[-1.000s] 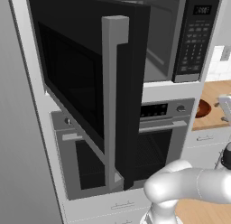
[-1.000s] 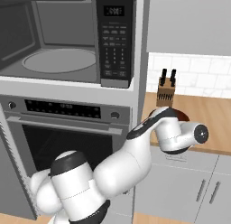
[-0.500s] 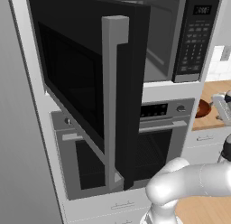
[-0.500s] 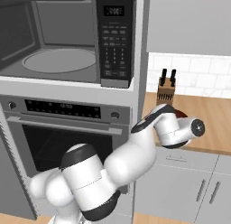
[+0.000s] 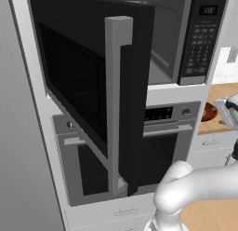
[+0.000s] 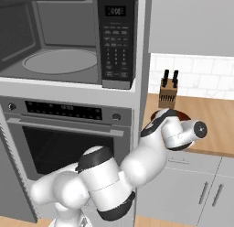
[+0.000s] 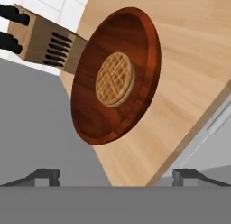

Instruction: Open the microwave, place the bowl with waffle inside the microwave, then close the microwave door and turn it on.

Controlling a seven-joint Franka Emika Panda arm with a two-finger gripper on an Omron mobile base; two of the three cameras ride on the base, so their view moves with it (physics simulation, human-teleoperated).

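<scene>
Jaws spread, hovering w/ bowl [image 7: 116,76] and waffle [image 7: 115,79] ahead on surface [image 7: 198,60]. Risk: rim grip slipping; bowl tilting, nudging knife block [image 7: 43,41].

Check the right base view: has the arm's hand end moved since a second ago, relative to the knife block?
Barely. The gripper, jaws open, is still to the right of the knife block and over the bowl.

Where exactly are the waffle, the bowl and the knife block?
waffle [image 7: 115,79], hand view, middle of its grid.
bowl [image 7: 144,42], hand view, bare inner wall.
knife block [image 6: 167,96], right base view, slotted wooden front.
</scene>
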